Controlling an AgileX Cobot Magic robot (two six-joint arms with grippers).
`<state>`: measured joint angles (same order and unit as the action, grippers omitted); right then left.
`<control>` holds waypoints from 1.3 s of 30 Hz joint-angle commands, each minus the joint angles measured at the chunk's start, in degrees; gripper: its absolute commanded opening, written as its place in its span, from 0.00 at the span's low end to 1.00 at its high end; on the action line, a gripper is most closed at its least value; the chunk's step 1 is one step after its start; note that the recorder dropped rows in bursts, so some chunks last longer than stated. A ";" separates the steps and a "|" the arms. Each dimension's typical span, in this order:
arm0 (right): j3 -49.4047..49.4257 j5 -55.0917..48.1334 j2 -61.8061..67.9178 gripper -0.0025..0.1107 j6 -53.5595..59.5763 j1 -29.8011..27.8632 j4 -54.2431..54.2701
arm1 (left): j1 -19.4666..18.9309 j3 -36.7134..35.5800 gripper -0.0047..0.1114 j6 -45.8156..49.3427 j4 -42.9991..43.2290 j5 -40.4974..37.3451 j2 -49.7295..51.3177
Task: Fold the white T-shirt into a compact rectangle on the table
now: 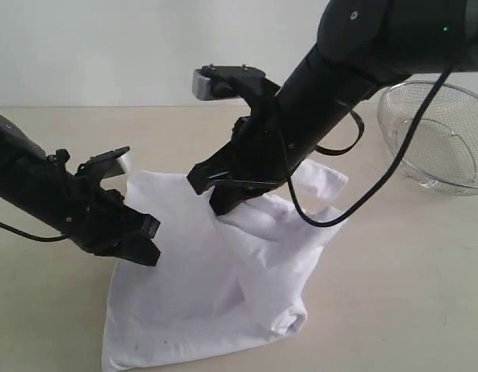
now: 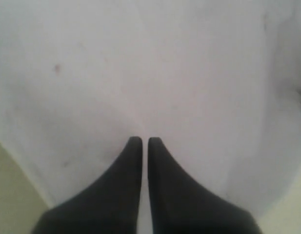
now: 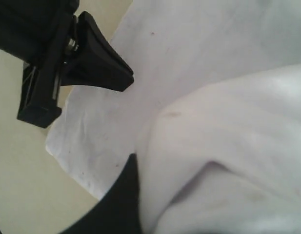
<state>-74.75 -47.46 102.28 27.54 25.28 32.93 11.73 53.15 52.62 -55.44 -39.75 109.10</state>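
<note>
The right part of the white T-shirt [image 1: 223,287] is held up off the table [image 1: 409,271] in a loose, bunched sheet, and its lower edge trails on the tabletop at the front. My left gripper [image 1: 143,236] is shut and empty just above the shirt's left part. In the left wrist view its gripper [image 2: 144,141] shows a thin strip of white cloth through the gap between the fingers [image 2: 126,180], and the shirt [image 2: 165,73] fills the picture. My right gripper [image 1: 211,190] is shut on the upper fold. In the right wrist view one finger [image 3: 126,195] shows and cloth [image 3: 228,146] covers the other. No lettering is in view.
A wire basket [image 1: 436,136] stands at the back right of the table, past the right arm [image 1: 331,77]. The right arm's black cable [image 1: 393,167] hangs over the shirt's right side. In the right wrist view the left gripper [image 3: 99,61] is close above the cloth.
</note>
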 commanded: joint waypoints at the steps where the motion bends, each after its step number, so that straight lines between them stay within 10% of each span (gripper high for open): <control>1: -0.67 1.54 4.12 0.02 -0.49 1.00 -0.28 | 0.28 0.21 0.08 -0.12 1.38 -1.66 -3.98; 27: -7.60 2.89 17.59 0.02 -1.07 6.22 0.63 | 0.16 -10.47 0.08 -8.09 8.61 3.86 -17.09; 29: -7.60 1.75 17.59 0.15 0.38 6.22 1.00 | 0.16 -10.47 0.08 -8.09 8.61 4.10 -17.09; 33: -8.42 0.94 16.95 0.72 -0.11 6.22 2.97 | 0.16 -10.47 0.08 -8.09 8.49 4.72 -17.09; 39: -15.06 -7.06 12.46 0.73 -8.86 6.22 -4.83 | 0.16 -10.47 0.08 -8.09 8.60 5.06 -17.09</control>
<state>-87.52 -52.02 117.01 22.57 31.40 33.38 11.73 42.92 45.06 -46.65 -35.10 92.41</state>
